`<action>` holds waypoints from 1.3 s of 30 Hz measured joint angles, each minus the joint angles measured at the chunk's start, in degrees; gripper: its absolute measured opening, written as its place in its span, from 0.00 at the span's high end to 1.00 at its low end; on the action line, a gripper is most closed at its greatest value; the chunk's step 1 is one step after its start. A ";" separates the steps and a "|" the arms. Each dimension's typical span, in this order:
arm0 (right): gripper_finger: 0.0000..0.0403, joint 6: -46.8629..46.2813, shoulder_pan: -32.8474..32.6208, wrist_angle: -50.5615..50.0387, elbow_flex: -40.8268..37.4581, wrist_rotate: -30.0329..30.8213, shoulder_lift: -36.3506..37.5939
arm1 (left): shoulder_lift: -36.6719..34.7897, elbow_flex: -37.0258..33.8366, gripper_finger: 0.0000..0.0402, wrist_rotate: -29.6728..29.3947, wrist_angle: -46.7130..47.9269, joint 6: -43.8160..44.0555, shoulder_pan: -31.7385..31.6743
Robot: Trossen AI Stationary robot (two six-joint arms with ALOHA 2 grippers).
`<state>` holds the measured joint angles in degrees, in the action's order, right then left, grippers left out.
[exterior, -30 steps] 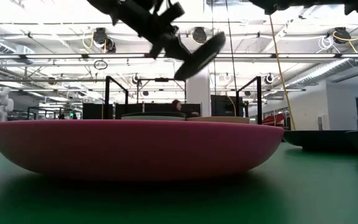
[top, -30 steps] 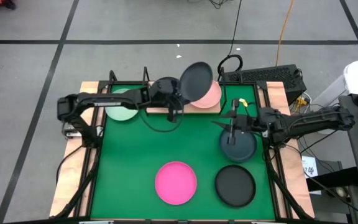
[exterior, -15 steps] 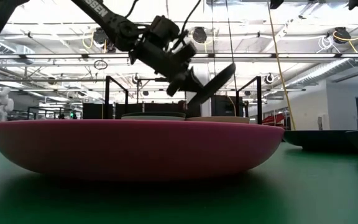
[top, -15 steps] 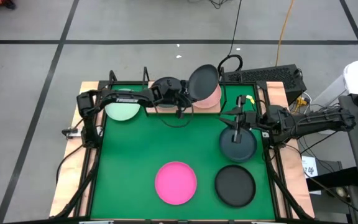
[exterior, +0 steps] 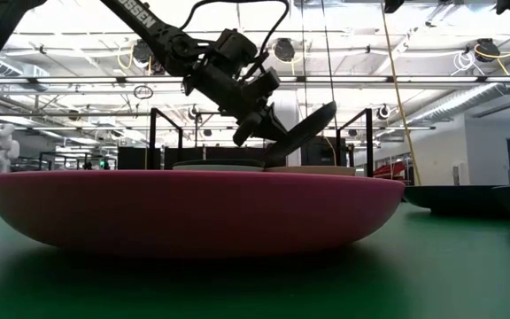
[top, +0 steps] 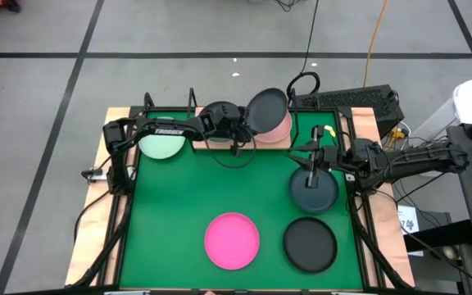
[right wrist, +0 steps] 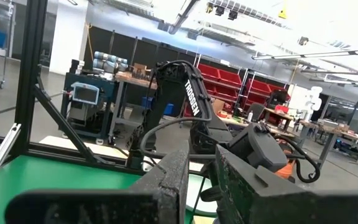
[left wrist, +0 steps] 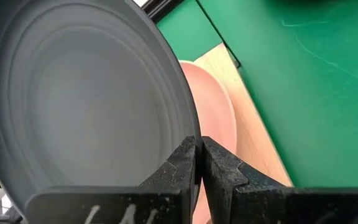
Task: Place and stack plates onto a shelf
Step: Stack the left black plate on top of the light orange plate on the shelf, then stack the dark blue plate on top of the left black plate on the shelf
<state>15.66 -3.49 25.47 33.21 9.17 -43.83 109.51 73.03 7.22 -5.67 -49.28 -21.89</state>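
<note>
My left gripper (top: 244,124) is shut on a dark grey plate (top: 267,109) and holds it tilted over the pale pink plate (top: 282,129), which lies on the wooden shelf (top: 213,146). A mint green plate (top: 162,143) lies on the shelf's left half. In the low view the grey plate's lower rim (exterior: 271,158) comes close to the stack; whether it touches I cannot tell. My right gripper (top: 306,174) hovers over another dark plate (top: 318,197), its fingers a narrow gap apart around nothing. A magenta plate (top: 232,240) and a black plate (top: 310,244) rest on the green mat. My left gripper pinches the dark grey plate by its rim (left wrist: 190,132), one finger on the hollow face and one on the underside. The fingers come from the table's left, slanting down. The plate is lifted and steeply tilted, its free side highest, above the pale pink plate (left wrist: 215,118).
Black wire uprights (top: 148,102) stand at the shelf's far left corner and others (exterior: 366,133) to its right. A keyboard (top: 347,100) and cables lie beyond the far right corner. The green mat (top: 179,188) lies bare between the shelf and the near plates.
My left gripper has moved toward the table's far right and down, lowering the tilted dark grey plate from high above the shelf to just over the pale pink plate. The plate has stayed tilted in the hold.
</note>
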 joint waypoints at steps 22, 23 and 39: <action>0.84 -0.16 0.00 0.00 0.00 0.02 0.00 | 0.00 0.00 0.93 -0.81 -0.59 0.69 0.62; 0.84 -0.17 0.00 0.00 0.00 0.02 0.00 | 0.00 0.00 0.92 -0.80 -0.68 0.64 0.71; 0.84 -1.49 0.00 0.00 0.00 0.02 0.00 | -0.54 0.02 0.72 -4.77 -2.00 1.98 2.14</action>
<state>14.17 -3.49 25.47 33.21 9.19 -43.83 108.97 73.06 2.46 -7.67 -47.30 -19.75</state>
